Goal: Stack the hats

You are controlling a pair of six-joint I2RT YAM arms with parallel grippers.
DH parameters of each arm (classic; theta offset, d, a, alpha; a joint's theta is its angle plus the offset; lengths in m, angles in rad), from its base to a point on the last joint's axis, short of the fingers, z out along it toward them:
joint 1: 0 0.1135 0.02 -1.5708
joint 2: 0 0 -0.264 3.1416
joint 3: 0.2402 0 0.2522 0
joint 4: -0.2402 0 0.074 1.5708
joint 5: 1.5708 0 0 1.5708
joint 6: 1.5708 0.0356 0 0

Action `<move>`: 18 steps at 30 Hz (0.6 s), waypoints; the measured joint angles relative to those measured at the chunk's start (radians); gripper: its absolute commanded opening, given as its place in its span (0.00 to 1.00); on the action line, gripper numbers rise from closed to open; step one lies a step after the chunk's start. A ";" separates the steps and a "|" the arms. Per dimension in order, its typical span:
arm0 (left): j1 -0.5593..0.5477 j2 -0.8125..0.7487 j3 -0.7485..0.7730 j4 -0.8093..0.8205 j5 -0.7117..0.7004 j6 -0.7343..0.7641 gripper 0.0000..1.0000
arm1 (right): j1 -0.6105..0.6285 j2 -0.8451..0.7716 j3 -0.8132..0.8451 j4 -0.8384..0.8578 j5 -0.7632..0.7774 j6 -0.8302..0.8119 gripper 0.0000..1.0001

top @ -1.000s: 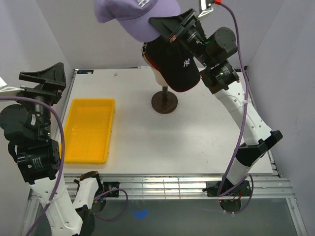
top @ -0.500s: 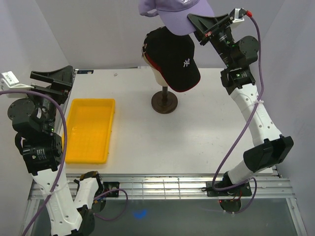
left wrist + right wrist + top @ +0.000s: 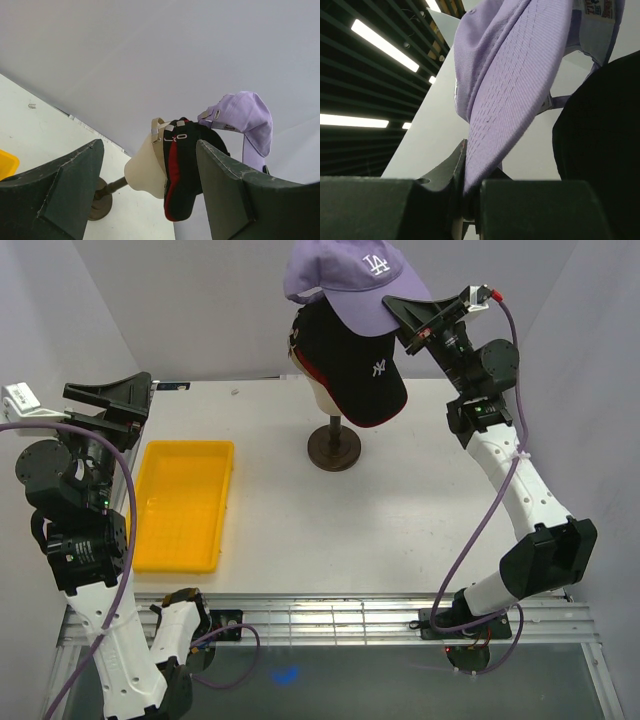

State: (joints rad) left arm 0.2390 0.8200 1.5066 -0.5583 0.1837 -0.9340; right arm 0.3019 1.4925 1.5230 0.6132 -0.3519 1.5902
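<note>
Right pincer (image 3: 396,316) clenched on lavender cap (image 3: 350,275) brim, left pincer (image 3: 149,150) released, mannequin head (image 3: 322,394) mostly hidden

Fixtures on white table (image 3: 400,520)
Flat yellow tray (image 3: 180,505), rectangular, lying at the table's left side; cream mannequin head (image 3: 322,397) upright on dark round stand (image 3: 334,448), near the far edge; well apart from the tray.

Lavender cap (image 3: 350,280) is stitched matt cloth; yellow tray (image 3: 180,502) glossy plastic; table (image 3: 400,520) smooth matt
</note>
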 measured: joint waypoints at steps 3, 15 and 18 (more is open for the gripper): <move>0.000 0.000 -0.003 0.006 0.005 -0.002 0.85 | -0.013 0.003 -0.010 0.032 -0.008 0.013 0.08; -0.006 0.002 -0.027 0.017 0.016 -0.003 0.84 | -0.027 -0.001 -0.128 0.127 -0.026 0.050 0.08; -0.007 0.004 -0.031 0.018 0.016 -0.003 0.84 | -0.029 0.002 -0.129 0.132 -0.027 0.053 0.08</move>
State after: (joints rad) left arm 0.2321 0.8242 1.4761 -0.5404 0.2001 -0.9367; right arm 0.2733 1.4940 1.3937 0.7456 -0.3786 1.6428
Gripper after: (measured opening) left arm 0.843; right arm 0.100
